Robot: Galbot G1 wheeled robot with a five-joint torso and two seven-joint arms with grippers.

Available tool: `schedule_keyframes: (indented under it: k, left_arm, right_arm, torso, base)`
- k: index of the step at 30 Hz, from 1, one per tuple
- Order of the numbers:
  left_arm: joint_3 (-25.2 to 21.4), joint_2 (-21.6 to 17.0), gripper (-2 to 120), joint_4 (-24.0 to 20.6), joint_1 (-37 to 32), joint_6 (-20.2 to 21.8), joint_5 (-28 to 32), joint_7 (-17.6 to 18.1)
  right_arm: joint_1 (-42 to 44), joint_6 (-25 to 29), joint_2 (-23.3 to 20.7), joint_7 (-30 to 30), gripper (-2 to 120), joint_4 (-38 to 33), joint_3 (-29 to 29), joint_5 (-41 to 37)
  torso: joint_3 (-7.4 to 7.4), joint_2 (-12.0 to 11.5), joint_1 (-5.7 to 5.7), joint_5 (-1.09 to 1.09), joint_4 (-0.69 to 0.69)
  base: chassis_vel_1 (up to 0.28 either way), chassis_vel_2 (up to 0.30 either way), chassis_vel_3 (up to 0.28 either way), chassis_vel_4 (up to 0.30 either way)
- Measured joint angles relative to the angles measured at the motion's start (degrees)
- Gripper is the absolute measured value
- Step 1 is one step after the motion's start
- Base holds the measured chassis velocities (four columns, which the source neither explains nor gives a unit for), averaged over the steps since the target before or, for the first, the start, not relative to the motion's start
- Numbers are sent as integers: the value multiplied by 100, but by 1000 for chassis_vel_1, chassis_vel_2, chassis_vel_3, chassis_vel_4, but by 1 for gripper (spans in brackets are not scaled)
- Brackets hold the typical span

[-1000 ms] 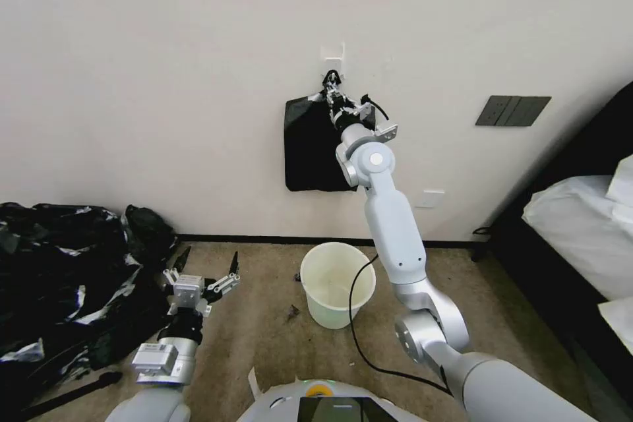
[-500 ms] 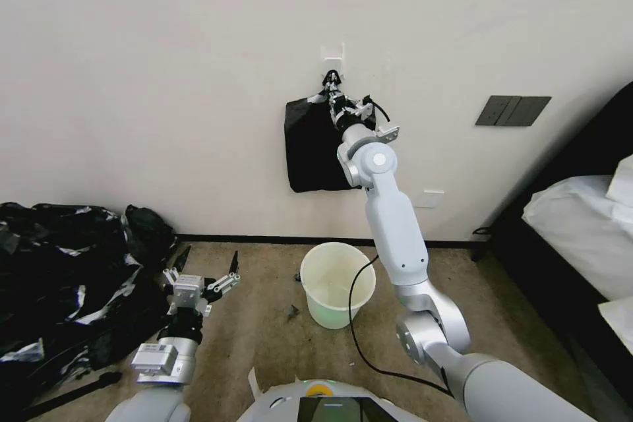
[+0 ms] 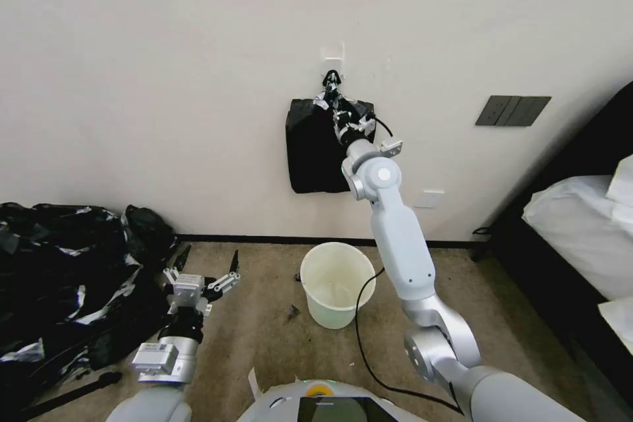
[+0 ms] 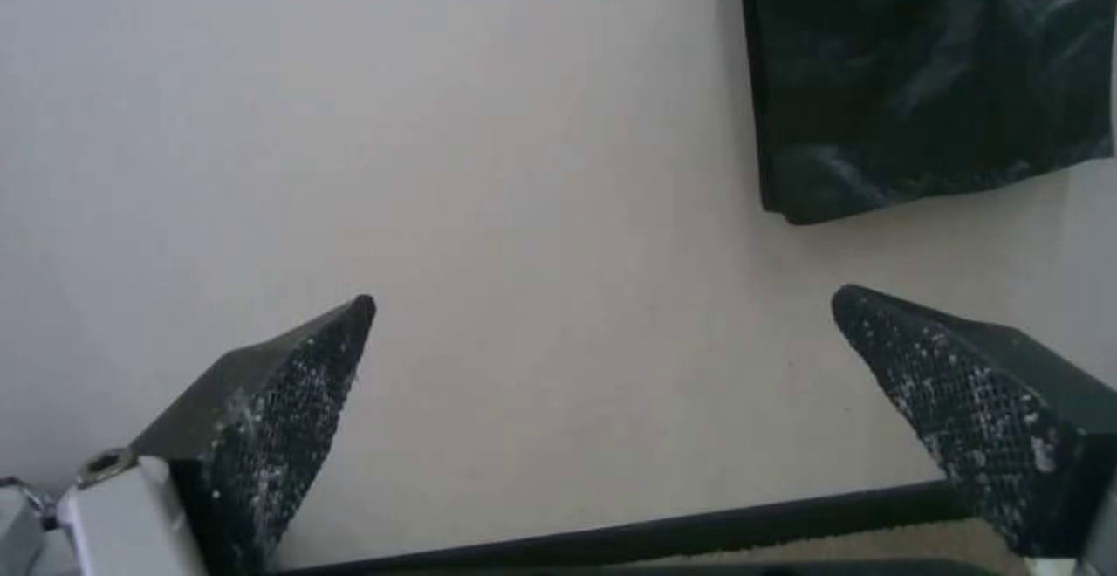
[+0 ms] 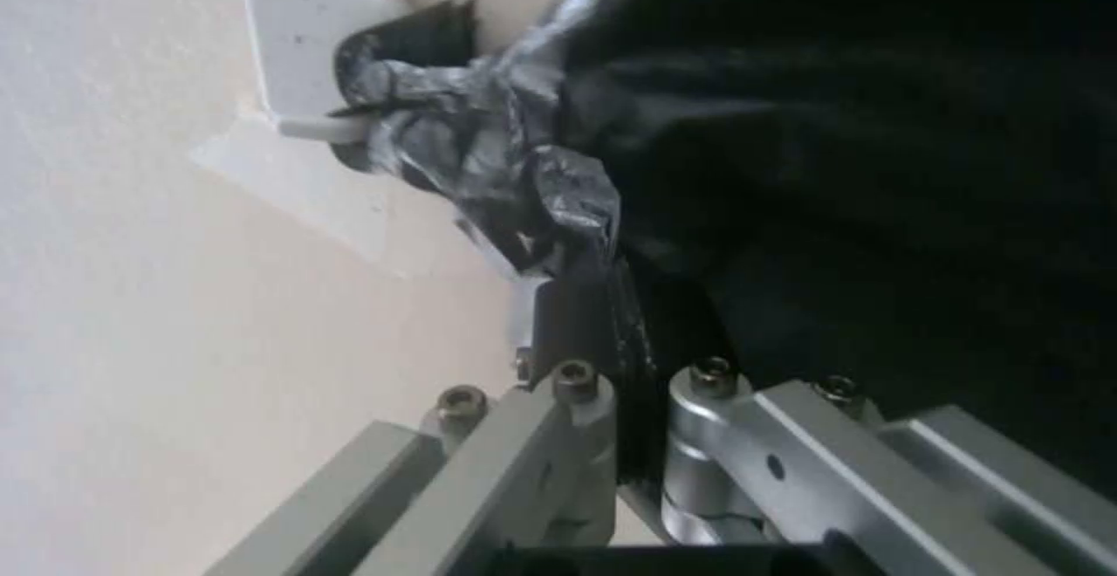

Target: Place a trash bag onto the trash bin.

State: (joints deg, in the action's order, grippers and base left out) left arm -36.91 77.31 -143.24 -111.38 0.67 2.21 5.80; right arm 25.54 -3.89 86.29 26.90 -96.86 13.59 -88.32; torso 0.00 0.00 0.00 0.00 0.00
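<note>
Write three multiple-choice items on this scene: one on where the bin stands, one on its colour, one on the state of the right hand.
1. Where is the bin?
A. on the bed
B. on the floor below the hanging bags
C. in the left hand

2. What colour is the bin?
A. white
B. red
C. black

3. What is the right hand doing?
A. resting open on the floor
B. holding the bin
C. shut on a bag at the wall hook

Answers: 1 B, it stands on carpet by the wall; 2 A, pale plastic; 3 C, the right wrist view shows plastic pinched between closed fingers. The left hand waits open, low.
</note>
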Motion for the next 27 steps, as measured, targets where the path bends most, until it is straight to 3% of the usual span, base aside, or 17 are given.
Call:
schedule_keyframes:
  k: [27]
  left_arm:
    - [127, 10, 100, 0, 138, 26, 1, -17]
  right_arm:
    - [2243, -152, -1047, 34, 0, -1819, -301, -36]
  torso:
    - [0, 0, 0, 0, 0]
  base:
    - [0, 0, 0, 0]
